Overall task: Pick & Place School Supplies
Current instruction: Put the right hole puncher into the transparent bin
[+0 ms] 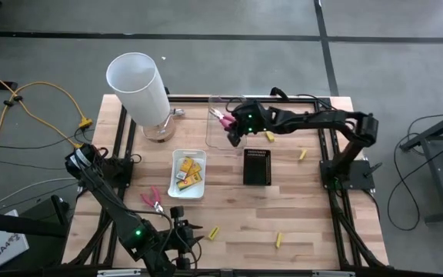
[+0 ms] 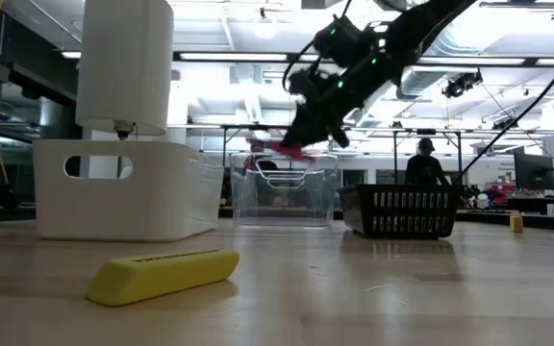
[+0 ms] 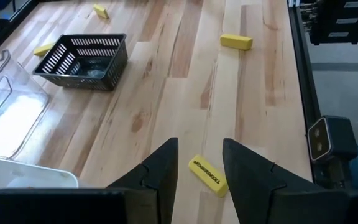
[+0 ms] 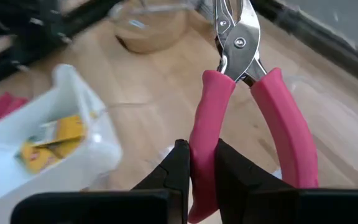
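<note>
While gripped (midair): pliers

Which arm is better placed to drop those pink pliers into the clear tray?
The right arm. Its gripper is already shut on the pink pliers, held above the clear tray. The left gripper is open at the table's near edge, over a yellow stick.

grey floor, ceiling strip lights
</note>
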